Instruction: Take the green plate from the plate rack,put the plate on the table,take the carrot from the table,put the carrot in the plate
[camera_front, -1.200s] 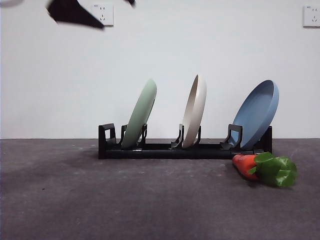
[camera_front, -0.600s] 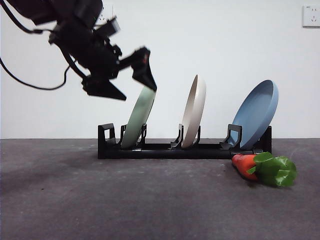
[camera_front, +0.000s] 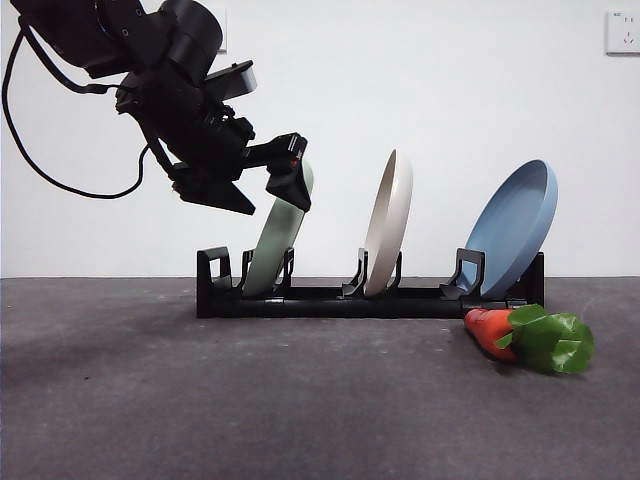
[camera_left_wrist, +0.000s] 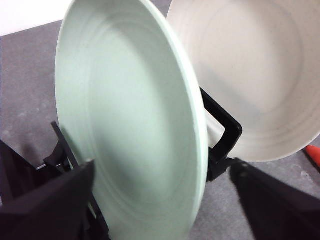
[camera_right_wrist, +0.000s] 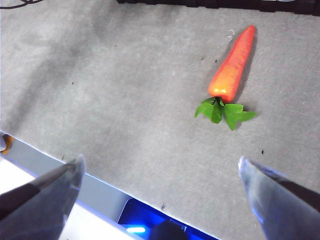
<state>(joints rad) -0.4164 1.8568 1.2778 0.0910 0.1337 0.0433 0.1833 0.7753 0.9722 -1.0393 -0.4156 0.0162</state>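
Dark grey table (camera_front: 150, 400) spreads under everything, one flat surface. One long black plate rack (camera_front: 330, 300) sits on it, its paired prongs holding three plates on edge, each leaning so it can be pulled out from above. One is the green plate (camera_front: 275, 245), one a cream plate (camera_front: 388, 225), one a blue plate (camera_front: 512, 228).

One left gripper (camera_front: 262, 192) is at the green plate's top edge, jaws spread wide, one on each side of the rim, likely ready to pinch it. The plate sits between these jaws, seated in its slot, with the cream plate just beyond one jaw.

One right gripper (camera_right_wrist: 160, 172) waits above the table, jaws wide and empty. One carrot (camera_front: 525, 338) lies on the table ahead of them, well apart, beside the rack's blue-plate end.
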